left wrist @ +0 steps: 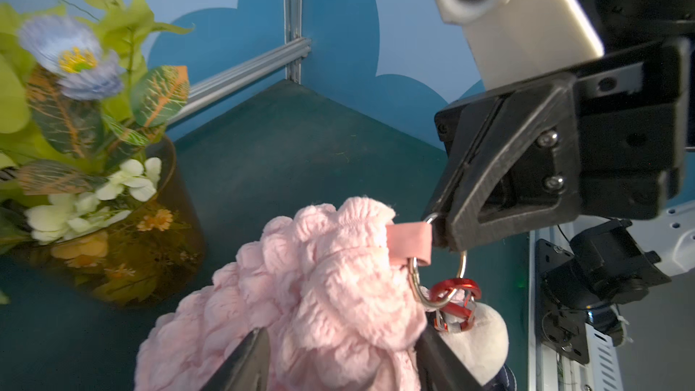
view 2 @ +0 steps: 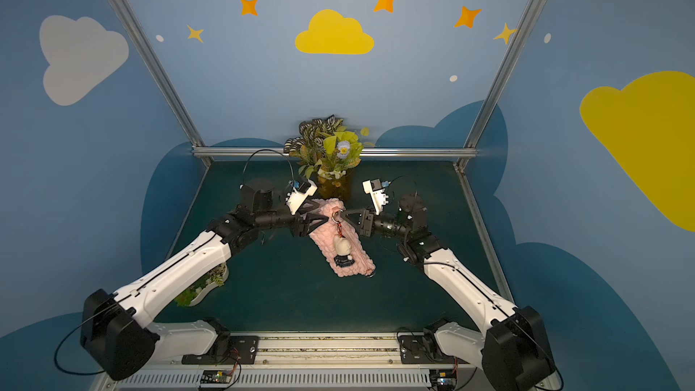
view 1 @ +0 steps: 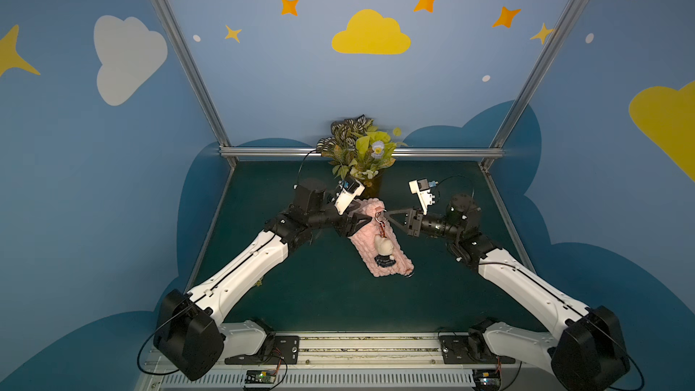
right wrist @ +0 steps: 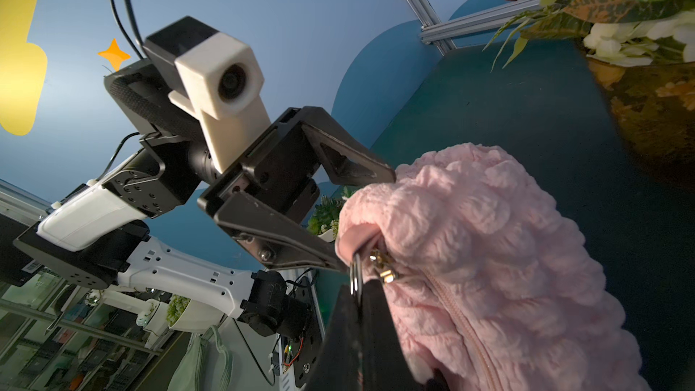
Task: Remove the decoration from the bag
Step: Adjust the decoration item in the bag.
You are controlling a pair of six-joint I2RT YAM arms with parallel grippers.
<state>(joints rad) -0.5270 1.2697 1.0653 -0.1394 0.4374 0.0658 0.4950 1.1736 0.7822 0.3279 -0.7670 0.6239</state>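
The pink bubble-knit bag [view 1: 365, 253] lies slantwise on the dark green table, seen in both top views. The decoration [view 1: 384, 248], a cream doll in a dark skirt, rests on top of it [view 2: 342, 248]. A red clip [left wrist: 455, 295] links the doll to a metal ring [left wrist: 440, 280] that passes through the bag's pink tab [left wrist: 410, 236]. My right gripper [view 1: 385, 214] is shut on that ring, its tips [right wrist: 359, 287] pinching it edge-on. My left gripper [view 1: 363, 216] stands open, its fingers straddling the bag's far end [left wrist: 344, 362] with pink knit between them.
An amber vase of foliage [view 2: 333, 186] with a pale blue flower [view 1: 377, 149] stands just behind the bag's far end. A white planter [view 2: 205, 287] sits under my left forearm. Aluminium frame rails [view 1: 432, 152] border the table's back and sides.
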